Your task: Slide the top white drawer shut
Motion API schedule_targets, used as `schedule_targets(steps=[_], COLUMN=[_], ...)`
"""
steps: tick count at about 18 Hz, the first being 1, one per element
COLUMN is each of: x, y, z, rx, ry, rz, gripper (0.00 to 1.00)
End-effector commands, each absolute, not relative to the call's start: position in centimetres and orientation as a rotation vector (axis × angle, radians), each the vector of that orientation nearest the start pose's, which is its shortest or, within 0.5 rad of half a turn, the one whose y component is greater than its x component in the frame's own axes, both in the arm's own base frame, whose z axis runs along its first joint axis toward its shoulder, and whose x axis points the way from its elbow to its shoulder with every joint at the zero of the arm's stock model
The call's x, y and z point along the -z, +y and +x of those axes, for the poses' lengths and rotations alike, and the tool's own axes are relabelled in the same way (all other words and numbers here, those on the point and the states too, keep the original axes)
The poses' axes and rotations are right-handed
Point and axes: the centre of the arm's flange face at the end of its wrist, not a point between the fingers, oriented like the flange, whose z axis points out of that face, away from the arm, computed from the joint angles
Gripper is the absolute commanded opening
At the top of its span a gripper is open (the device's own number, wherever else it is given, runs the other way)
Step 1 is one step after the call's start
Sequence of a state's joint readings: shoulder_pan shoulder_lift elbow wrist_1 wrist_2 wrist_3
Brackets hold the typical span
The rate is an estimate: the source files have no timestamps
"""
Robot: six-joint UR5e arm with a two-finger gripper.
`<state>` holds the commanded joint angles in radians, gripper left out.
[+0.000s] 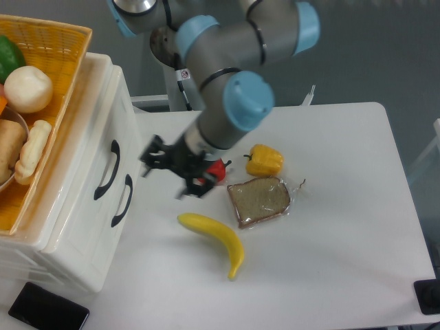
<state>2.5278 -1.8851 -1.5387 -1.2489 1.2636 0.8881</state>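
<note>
Grey arm [227, 41], blue caps, black tool [165, 173]

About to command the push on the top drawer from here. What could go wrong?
1. The gripper hangs over the table beside the white drawers; the two black handles sit close together, so it may push the wrong front.
2. The red pepper lies right beside the wrist and could get knocked.
3. A hard shove might jolt the orange basket on top.
</note>
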Motion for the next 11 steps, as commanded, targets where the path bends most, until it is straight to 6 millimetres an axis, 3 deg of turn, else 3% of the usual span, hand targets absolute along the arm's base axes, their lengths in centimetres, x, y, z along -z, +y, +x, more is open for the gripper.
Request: schedule_targets(steps=[2,5,11], x=[-36.0,-35.2,-33.0], y=[47.9,45.1,39.6], z=[-43.2,-46.5,-52.1], rx=[0.152,0.034,0.033], ry=[-0.035,0.243,0.559], rz=[-2.912,-3.009,-2.991], gripper=[1.00,1.00,1.00])
